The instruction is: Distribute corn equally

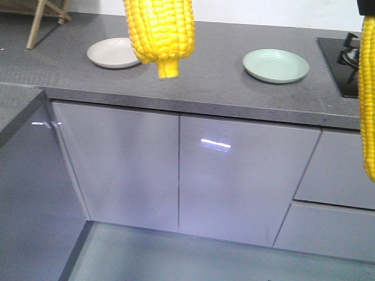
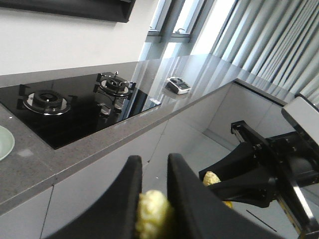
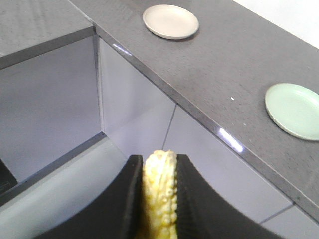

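1. Plainly, the left gripper point(image 2: 153, 169) has its 2 black fingers point(image 2: 124, 199) pinching a cob point(image 2: 153, 215) by its pale end. The right gripper point(image 3: 158, 162) pinches a second cob point(image 3: 159, 199) the same way.
2. Both are held in the air in front of the cabinet doors point(image 1: 176, 170), short of the counter point(image 1: 211, 82). In the front view 1 hangs at the top, left of centre point(image 1: 158, 26), and the other runs down the right edge point(image 1: 368, 99).
3. The cream plate point(image 1: 114, 52) and the green plate point(image 1: 276, 65) lie well apart on the counter, and neither holds corn. I judge that no share has been set down. What is left is to carry 1 cob to each plate and release it. Whether more corn waits elsewhere is not visible.
4. Only the front view shows the kernel rows and how the cobs hang, but the grippers are out of its frame. Only the left wrist view shows the other arm point(image 2: 269, 174) and a small device point(image 2: 178, 85) on the far counter. Of the plates it catches just the green rim. The right wrist view shows both plates beyond its fingers.
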### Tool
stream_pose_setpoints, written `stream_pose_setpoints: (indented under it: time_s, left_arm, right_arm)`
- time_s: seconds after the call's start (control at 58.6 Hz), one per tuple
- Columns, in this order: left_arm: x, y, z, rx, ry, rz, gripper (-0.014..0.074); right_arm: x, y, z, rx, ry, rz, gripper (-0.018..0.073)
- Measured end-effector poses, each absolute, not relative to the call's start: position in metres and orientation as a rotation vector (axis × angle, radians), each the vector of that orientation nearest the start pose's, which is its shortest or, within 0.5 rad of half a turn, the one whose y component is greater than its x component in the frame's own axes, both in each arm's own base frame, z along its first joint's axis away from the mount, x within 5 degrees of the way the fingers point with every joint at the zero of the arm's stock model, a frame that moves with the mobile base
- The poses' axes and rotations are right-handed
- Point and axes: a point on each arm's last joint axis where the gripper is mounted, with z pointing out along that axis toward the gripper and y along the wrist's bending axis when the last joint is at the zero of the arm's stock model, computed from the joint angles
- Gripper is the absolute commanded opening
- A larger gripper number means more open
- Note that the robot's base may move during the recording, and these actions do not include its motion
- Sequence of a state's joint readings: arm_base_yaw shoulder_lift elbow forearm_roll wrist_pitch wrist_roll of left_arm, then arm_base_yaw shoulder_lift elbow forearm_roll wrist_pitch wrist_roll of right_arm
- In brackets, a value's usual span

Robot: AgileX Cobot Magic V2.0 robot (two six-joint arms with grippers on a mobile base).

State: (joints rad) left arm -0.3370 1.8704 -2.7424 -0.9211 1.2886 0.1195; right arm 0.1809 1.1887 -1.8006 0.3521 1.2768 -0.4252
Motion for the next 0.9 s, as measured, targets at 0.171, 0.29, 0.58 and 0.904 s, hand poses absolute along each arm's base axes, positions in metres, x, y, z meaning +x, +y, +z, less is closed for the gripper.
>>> stream_pose_setpoints:
  time_s: [0.171,0.29,0.58,0.904]
  left_arm:
    - [0.2639,-0.1662,0.5897,0.756,1.656,-1.158,-0.0006]
    - [0.2639,-0.1662,0.5897,0.756,1.656,-1.158,-0.0006]
    - [0.2638,-0.1664,0.5897,0.756,1.656,-1.159,-0.0006]
    - [0.2638,-0.1664,0.5897,0.756,1.656,-1.159,-0.0006]
  right_arm:
    - [0.1727,0.0621,0.532,-0.71,1.984,0.275,-0.0006]
    - [0.1727,0.0621,0.532,-0.71,1.984,0.275,-0.0006]
    - [0.1727,0.0621,0.5319,-0.711,1.985,0.275,-0.0006]
    - [0.1727,0.0621,0.5319,-0.711,1.985,0.275,-0.0006]
